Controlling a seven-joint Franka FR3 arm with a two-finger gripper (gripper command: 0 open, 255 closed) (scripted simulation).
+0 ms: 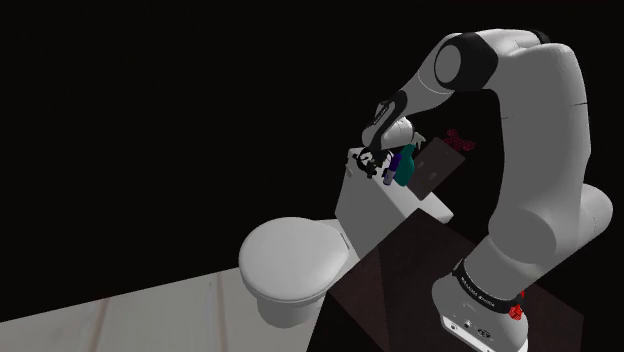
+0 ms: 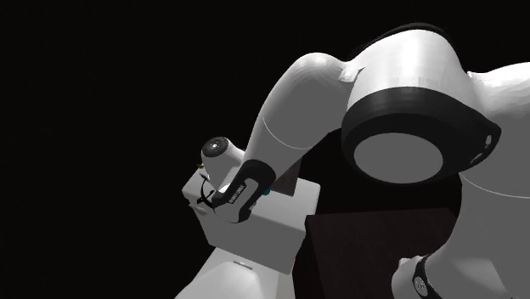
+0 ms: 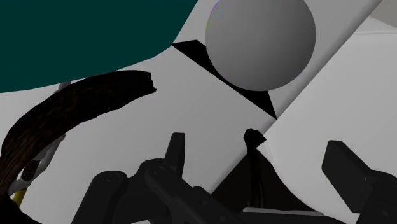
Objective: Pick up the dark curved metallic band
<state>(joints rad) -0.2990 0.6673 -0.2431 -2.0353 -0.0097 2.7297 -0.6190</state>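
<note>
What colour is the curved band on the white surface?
The curved band is blackish brown, clearest in the wrist view.

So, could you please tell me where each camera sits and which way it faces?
Shoulder view: beside the stand, looking down at the toilet tank; stand and arm show.
Second exterior view: close by the arm, facing the tank; joints and forearm show.
Wrist view: on the hand, looking at the dark curved band; open fingers show.
All share the tank.
</note>
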